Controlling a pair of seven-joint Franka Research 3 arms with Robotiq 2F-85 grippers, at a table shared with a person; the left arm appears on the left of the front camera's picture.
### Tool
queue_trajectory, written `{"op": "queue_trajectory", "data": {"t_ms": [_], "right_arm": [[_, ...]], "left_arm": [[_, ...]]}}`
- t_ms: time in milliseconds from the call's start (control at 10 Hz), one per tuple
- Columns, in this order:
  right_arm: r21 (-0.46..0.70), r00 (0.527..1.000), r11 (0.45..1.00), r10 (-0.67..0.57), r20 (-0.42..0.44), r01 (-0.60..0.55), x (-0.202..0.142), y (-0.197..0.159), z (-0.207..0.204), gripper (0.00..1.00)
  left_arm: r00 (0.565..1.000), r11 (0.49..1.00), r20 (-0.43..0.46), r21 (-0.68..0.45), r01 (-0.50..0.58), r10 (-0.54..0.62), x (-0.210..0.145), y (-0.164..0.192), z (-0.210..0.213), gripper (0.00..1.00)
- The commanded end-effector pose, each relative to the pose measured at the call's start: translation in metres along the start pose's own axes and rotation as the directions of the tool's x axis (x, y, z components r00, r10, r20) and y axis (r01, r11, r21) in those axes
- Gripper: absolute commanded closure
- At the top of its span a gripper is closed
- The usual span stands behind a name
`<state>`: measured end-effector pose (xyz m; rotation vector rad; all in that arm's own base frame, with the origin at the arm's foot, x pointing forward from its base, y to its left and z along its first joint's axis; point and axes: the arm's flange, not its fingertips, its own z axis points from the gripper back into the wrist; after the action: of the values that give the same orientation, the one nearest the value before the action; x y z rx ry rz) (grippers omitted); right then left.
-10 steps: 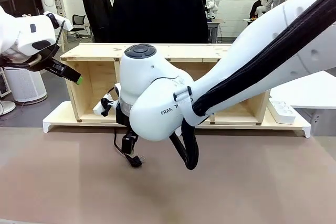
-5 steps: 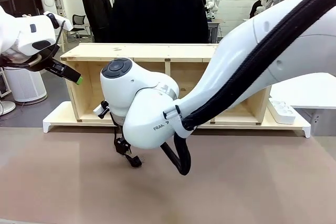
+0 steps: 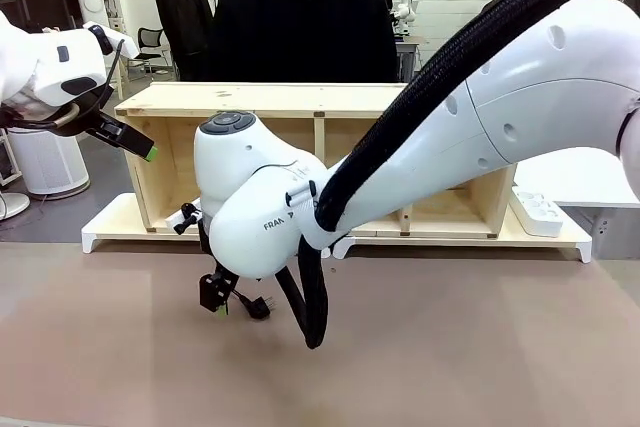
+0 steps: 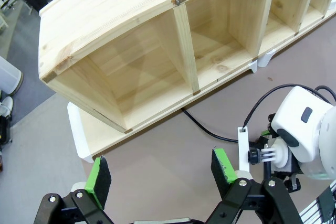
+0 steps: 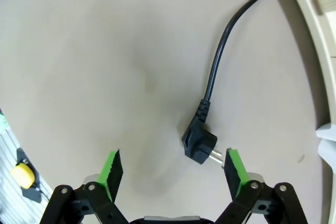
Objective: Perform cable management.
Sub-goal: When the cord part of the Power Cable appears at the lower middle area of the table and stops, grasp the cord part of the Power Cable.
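The right gripper point(image 5: 173, 174) hangs released low over the small black two-pin plug point(image 5: 199, 142), its green pads spread wide and nothing between them; the plug lies flat on the brown tabletop point(image 5: 94, 51), off-centre, its pins just beside one pad; the step in hand looks like the approach to a first grasp; the next move probably calls for a slight shift to centre the plug, then a descent and a close on its body rather than its pins. From the plug the thin black flexible cable point(image 5: 216, 66) runs off to the foot of the pale wooden open-fronted shelf unit point(image 3: 270, 99) behind the plug. The right arm's thick ribbed black hose point(image 3: 310, 307) dangles just beside the plug and might snag. The left gripper point(image 4: 159, 171), likewise released and empty, is held high, well to the left of the plug. A white rectangular power strip point(image 3: 538, 212) lies well to the plug's right, and a person in a dark jacket point(image 3: 305, 27) stands far beyond the plug.
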<state>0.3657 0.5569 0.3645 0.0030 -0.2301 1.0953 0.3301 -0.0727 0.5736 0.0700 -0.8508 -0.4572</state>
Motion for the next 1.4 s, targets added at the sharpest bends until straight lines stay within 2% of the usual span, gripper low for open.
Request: {"op": "queue_trajectory", "data": {"t_ms": [0,200,300,800,1000,1300], "right_arm": [[0.019,1.000,1.000,-0.007,-0.008,0.007,-0.001,-0.009,0.000,0.00],[0.022,1.000,1.000,-0.004,-0.015,0.004,0.001,-0.012,-0.003,0.00],[-0.021,1.000,1.000,0.001,0.007,-0.001,0.001,-0.013,-0.003,0.00],[-0.004,1.000,1.000,-0.011,-0.005,0.011,-0.002,-0.012,-0.003,0.00],[-0.034,1.000,0.999,0.011,-0.017,-0.012,0.003,-0.014,-0.021,0.00],[0.001,0.999,1.000,0.006,-0.047,-0.006,0.007,-0.017,-0.031,0.00]], "left_arm": [[1.000,1.000,0.001,0.003,0.005,-0.005,0.000,0.000,-0.001,0.00],[1.000,1.000,0.001,0.003,0.005,-0.005,0.000,0.000,-0.001,0.00],[1.000,1.000,0.001,0.003,0.005,-0.005,0.000,0.000,-0.001,0.00],[1.000,1.000,0.001,0.003,0.005,-0.005,0.000,0.000,-0.001,0.00],[1.000,1.000,0.001,0.003,0.005,-0.005,0.000,0.000,-0.001,0.00],[1.000,1.000,0.001,0.003,0.005,-0.005,0.000,0.000,-0.001,0.00]]}}
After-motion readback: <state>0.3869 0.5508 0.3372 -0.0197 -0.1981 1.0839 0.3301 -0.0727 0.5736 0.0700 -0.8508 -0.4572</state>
